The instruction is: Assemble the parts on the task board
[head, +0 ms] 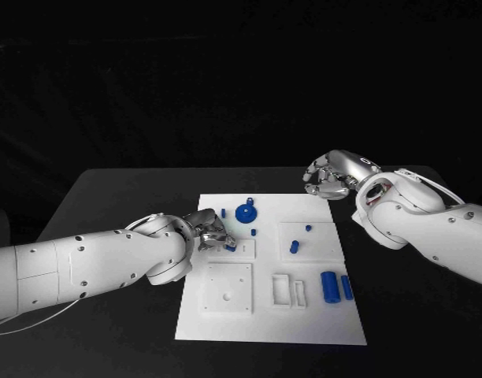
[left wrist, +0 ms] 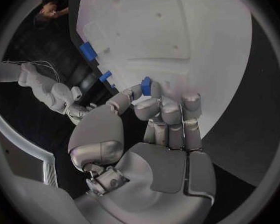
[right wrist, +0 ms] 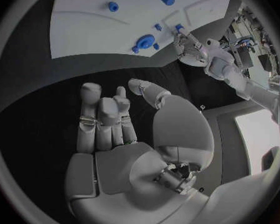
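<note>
**Left hand pinching a small blue part at the board's left edge**

Nearest the camera in the head view, at about six o'clock, sits the near edge of the white task board [head: 273,327], a flat plate on the black table [head: 116,189]. On it I see a square white block [head: 228,288] with small holes at seven o'clock of the board's centre, a white slotted frame [head: 287,290] beside it, and two blue cylinders [head: 336,287] lying side by side at five o'clock. A blue gear [head: 246,213] with a short stem lies toward twelve o'clock, and small blue pegs [head: 294,246] stand near the centre.

My left hand [head: 205,230] reaches to the board's nine o'clock edge. Its fingertips are closed together on a small blue part [left wrist: 145,86], pinched between thumb and fingers, right over the board surface; the left wrist view shows this grip plainly. My right hand [head: 334,175] hovers off the board's far right corner, at about one o'clock, fingers curled inward and holding nothing that I can see.

I judge these parts to be light, rigid plastic, smooth and a little slippery, unlikely to break but easy to drop or twist in a fingertip pinch. The part I hold is best gripped across its flat sides, the cylinders around their middles, the gear by its stem or rim.

No brand, label or readable writing appears on the board, parts or table.
</note>
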`<act>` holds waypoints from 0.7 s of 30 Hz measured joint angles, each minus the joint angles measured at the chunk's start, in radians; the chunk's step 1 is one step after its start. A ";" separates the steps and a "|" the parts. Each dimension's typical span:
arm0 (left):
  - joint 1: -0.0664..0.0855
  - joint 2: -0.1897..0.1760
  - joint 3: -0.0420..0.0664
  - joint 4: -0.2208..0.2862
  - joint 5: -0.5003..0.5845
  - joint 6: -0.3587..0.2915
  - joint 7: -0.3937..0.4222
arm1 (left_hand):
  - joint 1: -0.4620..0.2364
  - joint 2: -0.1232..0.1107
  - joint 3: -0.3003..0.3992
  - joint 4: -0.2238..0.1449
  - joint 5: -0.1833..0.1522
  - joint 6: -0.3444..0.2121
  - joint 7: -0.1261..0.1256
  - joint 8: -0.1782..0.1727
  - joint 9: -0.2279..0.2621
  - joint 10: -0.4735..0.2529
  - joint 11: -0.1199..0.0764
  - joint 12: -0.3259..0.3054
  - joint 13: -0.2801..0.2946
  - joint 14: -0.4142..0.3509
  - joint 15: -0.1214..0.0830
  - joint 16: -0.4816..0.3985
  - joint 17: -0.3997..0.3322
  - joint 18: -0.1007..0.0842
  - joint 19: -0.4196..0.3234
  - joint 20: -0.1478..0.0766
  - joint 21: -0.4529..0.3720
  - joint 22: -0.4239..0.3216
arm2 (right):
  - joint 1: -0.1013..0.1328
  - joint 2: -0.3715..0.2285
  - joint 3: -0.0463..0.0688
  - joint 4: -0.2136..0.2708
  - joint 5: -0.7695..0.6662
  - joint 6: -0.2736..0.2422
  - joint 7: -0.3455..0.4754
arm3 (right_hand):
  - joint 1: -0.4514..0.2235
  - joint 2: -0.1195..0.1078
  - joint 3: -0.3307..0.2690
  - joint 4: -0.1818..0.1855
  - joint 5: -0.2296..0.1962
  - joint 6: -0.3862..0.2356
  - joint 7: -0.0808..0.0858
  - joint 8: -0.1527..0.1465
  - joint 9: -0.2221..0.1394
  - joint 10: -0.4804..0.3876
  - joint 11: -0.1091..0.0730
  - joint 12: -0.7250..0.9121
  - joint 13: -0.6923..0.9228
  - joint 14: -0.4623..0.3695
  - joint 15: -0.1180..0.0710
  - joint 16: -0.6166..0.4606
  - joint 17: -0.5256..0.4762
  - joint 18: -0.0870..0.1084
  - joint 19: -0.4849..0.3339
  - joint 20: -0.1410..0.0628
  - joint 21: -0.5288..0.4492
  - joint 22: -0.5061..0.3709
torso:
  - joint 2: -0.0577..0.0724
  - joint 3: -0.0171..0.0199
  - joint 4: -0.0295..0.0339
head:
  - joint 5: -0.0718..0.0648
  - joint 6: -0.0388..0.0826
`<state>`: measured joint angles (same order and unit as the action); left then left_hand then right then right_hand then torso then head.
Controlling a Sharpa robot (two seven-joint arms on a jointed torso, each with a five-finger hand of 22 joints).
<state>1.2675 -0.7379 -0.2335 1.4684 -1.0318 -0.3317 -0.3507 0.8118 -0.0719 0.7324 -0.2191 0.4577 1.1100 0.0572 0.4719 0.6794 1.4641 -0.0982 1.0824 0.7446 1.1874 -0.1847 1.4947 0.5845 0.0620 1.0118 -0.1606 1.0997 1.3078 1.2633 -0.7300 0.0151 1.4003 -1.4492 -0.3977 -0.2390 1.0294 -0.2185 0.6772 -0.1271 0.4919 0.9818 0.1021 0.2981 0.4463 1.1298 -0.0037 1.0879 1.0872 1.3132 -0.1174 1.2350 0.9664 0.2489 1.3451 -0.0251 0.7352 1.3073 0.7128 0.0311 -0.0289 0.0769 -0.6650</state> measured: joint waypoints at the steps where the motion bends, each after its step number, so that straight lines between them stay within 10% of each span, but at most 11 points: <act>1: 0.000 0.000 0.000 0.000 0.000 0.002 0.000 | -0.003 0.003 0.000 0.000 0.000 0.000 0.000 0.000 -0.001 0.000 0.000 0.001 0.000 0.000 0.000 0.000 0.000 0.000 0.000 0.000 0.000 0.000 | 0.000 0.000 0.000 0.000 0.000 0.000 0.000 | 0.000 0.000 0.000 0.000 0.000 0.000 0.000 0.000 0.000 0.000 0.000 0.000 0.000 0.000 0.000 0.000 0.000 0.000 0.000 0.000 0.000 0.000 | 0.000 0.0000 0.0000 | 0.000 0.000; 21: 0.001 0.008 0.000 -0.007 0.011 0.022 -0.002 | -0.042 0.042 0.027 -0.007 -0.083 0.000 0.000 0.016 0.002 0.000 0.000 0.025 -0.005 0.002 0.002 0.006 0.000 0.000 0.011 -0.004 0.000 0.000 | 0.000 0.001 0.000 -0.001 0.000 0.002 0.000 | -0.004 0.004 0.001 0.007 0.002 0.000 0.000 0.000 0.000 0.000 0.000 0.000 -0.001 0.001 0.001 0.000 0.000 0.000 0.005 -0.002 -0.004 0.000 | -0.001 0.0002 0.0004 | 0.000 -0.005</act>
<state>1.2687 -0.7301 -0.2332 1.4611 -1.0204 -0.3094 -0.3531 0.7702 -0.0303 0.7594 -0.2260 0.3744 1.1100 0.0573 0.4881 0.6814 1.4644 -0.0985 1.1075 0.7395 1.1893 -0.1828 1.5003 0.5847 0.0618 1.0224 -0.1641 1.0996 1.3075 1.2633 -0.7287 0.0151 1.3996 -1.4489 -0.3954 -0.2385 1.0252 -0.2143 0.6785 -0.1204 0.4943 0.9821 0.1018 0.2981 0.4463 1.1299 -0.0036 1.0879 1.0861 1.3147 -0.1160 1.2351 0.9662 0.2490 1.3504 -0.0269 0.7315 1.3073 0.7120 0.0313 -0.0285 0.0764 -0.6696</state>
